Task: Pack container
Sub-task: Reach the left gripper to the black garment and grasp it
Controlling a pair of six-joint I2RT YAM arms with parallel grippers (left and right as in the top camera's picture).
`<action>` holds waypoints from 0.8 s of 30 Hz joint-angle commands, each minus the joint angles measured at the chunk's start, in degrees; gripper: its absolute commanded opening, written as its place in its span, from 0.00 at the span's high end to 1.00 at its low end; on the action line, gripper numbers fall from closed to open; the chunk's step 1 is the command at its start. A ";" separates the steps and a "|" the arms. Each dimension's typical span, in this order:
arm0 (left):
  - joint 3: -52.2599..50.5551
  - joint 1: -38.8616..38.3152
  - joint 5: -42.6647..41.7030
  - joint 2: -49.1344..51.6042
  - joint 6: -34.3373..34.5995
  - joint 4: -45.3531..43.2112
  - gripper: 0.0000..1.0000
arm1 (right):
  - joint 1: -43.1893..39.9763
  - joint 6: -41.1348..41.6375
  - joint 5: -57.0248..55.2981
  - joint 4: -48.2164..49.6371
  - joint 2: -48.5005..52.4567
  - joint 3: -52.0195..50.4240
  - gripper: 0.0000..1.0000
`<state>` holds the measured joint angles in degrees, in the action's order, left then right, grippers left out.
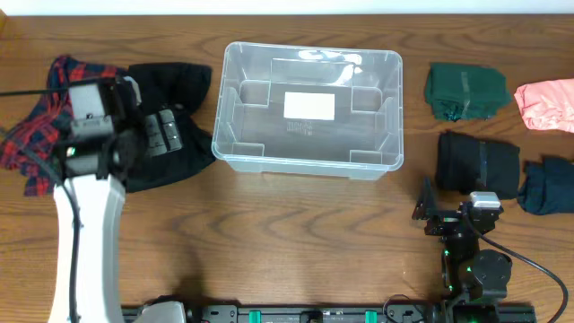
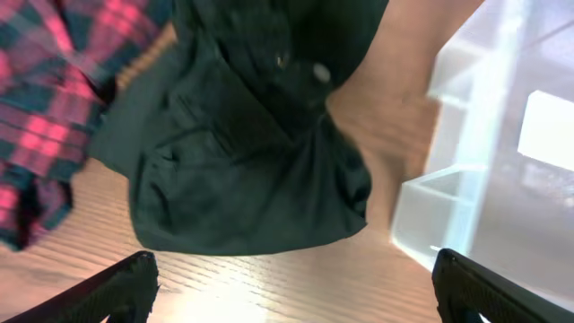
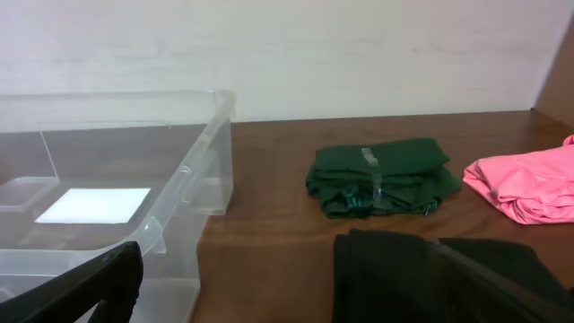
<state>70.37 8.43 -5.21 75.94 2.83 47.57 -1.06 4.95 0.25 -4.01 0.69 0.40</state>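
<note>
The clear container (image 1: 305, 163) stands at the table's middle back, with only a white label on its base. It also shows in the left wrist view (image 2: 448, 193) and the right wrist view (image 3: 199, 161). My left gripper (image 1: 166, 133) is open and empty, hovering over a crumpled black garment (image 1: 179, 90) left of the container. In the left wrist view the fingers (image 2: 291, 296) frame bare wood just below that garment (image 2: 242, 161). My right gripper (image 1: 425, 208) is open and empty near the front right, its fingers (image 3: 296, 287) beside a folded black garment (image 3: 421, 278).
A red plaid garment (image 1: 36, 126) lies at the far left, also in the left wrist view (image 2: 54, 108). Right of the container lie a folded green garment (image 1: 465, 90), a pink one (image 1: 547, 103), the folded black one (image 1: 477, 163) and a dark blue one (image 1: 549, 187).
</note>
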 commanded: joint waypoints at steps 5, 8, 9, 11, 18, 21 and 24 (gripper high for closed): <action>0.74 -0.39 0.00 10.43 -1.36 -0.90 0.02 | -0.15 -0.74 -0.15 -0.24 -0.35 -0.09 0.01; 0.74 -1.55 1.81 14.03 -1.29 -2.49 0.02 | -0.15 -0.74 -0.15 -0.26 -0.35 -0.09 0.01; 0.74 -2.08 2.47 15.12 -1.29 -3.26 0.02 | -0.15 -0.74 -0.15 -0.26 -0.35 -0.09 0.01; 0.74 -3.08 3.67 16.72 -0.87 -4.92 0.02 | -0.15 -0.74 -0.15 -0.26 -0.35 -0.09 0.01; 0.74 -4.66 8.13 20.85 2.40 -8.50 0.02 | -0.15 -0.74 -0.15 -0.26 -0.35 -0.09 0.01; 0.74 -4.66 10.43 23.19 3.76 -8.92 0.05 | -0.15 -0.74 -0.15 -0.24 -0.35 -0.09 0.01; 0.74 -4.66 11.30 25.70 3.91 -9.86 0.05 | -0.15 -0.74 -0.15 -0.26 -0.35 -0.09 0.01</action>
<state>70.37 3.90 3.16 99.42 5.39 38.26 -1.06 4.95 0.25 -4.01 0.69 0.40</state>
